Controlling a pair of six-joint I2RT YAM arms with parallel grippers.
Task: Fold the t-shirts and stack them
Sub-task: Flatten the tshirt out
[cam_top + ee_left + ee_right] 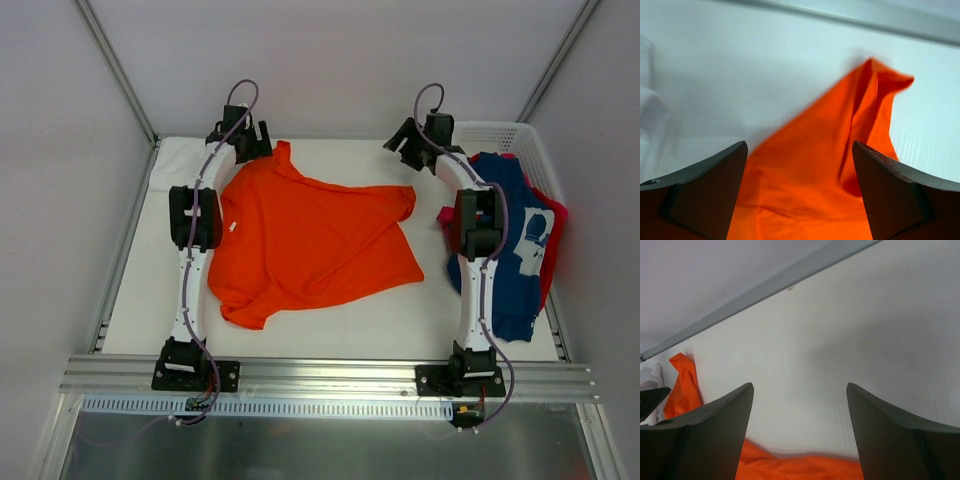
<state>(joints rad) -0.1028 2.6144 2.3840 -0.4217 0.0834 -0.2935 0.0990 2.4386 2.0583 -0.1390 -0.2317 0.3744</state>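
Observation:
The orange t-shirt [310,240] lies spread out and wrinkled in the middle of the table. My left gripper [252,140] is open above its far left corner, which stands up in a peak [875,95] between the jaws. My right gripper [408,140] is open over the table just beyond the shirt's far right sleeve [805,467]. A white t-shirt [180,165] lies at the far left. The navy t-shirt with white print [520,240] and the pink-red one [556,215] hang over the basket at the right.
The white lattice basket [505,135] stands at the far right corner. Metal frame posts and white walls close in the table on three sides. An aluminium rail [330,375] runs along the near edge by the arm bases.

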